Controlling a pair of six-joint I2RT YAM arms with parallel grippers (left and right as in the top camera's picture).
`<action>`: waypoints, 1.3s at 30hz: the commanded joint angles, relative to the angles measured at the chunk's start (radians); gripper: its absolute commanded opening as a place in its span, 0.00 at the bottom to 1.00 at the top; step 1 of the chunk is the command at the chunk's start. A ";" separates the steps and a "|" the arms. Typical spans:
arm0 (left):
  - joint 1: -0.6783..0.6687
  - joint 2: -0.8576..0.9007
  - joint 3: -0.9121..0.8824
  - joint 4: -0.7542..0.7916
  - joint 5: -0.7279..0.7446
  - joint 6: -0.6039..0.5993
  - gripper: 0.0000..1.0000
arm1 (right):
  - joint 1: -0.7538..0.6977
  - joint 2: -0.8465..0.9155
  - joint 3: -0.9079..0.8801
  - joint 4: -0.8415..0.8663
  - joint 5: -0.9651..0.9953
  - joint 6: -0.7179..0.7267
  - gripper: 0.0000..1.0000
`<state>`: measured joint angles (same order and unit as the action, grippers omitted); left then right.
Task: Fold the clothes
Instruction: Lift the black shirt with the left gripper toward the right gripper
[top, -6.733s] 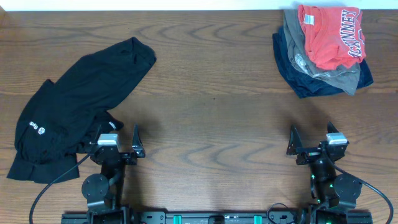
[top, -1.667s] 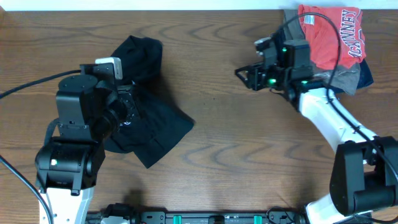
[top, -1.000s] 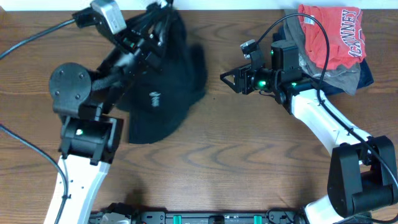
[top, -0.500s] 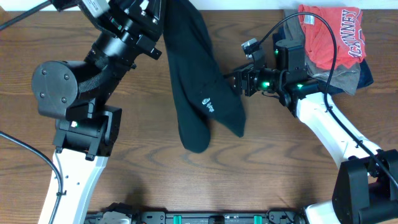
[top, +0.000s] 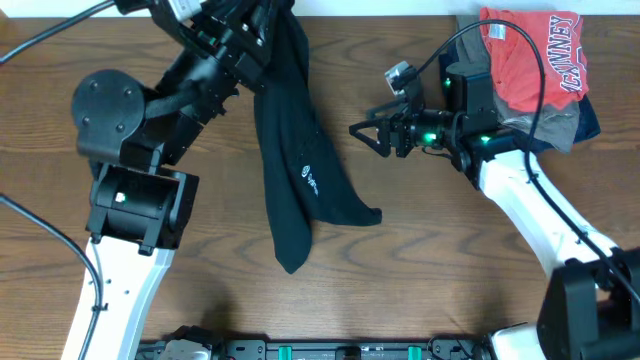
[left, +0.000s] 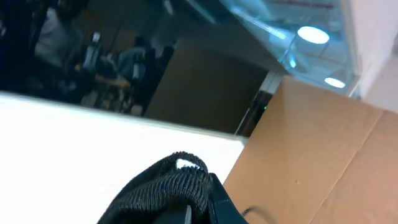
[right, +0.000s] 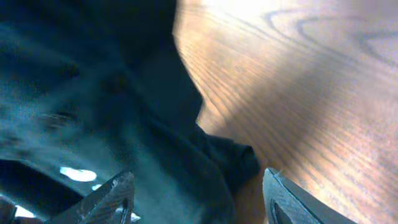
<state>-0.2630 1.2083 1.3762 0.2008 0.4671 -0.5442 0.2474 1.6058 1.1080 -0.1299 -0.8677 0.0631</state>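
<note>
The clothes (top: 290, 150), a long black garment with a small white logo (top: 310, 181), hang from my left gripper (top: 258, 22) at the far edge of the table, and the lower end trails toward the near side. In the left wrist view that gripper (left: 199, 210) is shut on a ribbed black hem (left: 168, 185). My right gripper (top: 358, 132) stands open just right of the hanging cloth, apart from it. In the right wrist view its fingers (right: 115, 198) frame the dark fabric (right: 124, 93) hanging from my left gripper, with nothing between them.
A pile with a red lettered shirt (top: 530, 55) on grey and navy garments (top: 500, 125) lies at the far right corner. Bare wooden table (top: 450, 260) lies to the right of the cloth and on the near side.
The hanging garment has swung left and stretched lower. My right gripper, which was against the cloth, now stands clear of it, jaws still wide.
</note>
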 joint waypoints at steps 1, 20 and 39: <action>-0.002 0.040 0.027 -0.050 -0.001 0.021 0.06 | 0.006 -0.100 0.018 0.007 -0.026 -0.043 0.68; -0.130 0.228 0.027 -0.325 0.080 0.103 0.06 | 0.010 -0.142 0.018 0.101 0.007 -0.141 0.67; -0.193 0.228 0.027 -0.407 0.092 0.103 0.06 | 0.061 -0.116 0.018 0.228 0.190 -0.146 0.15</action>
<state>-0.4545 1.4494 1.3769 -0.2085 0.5426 -0.4629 0.3000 1.4693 1.1122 0.0948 -0.7162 -0.0841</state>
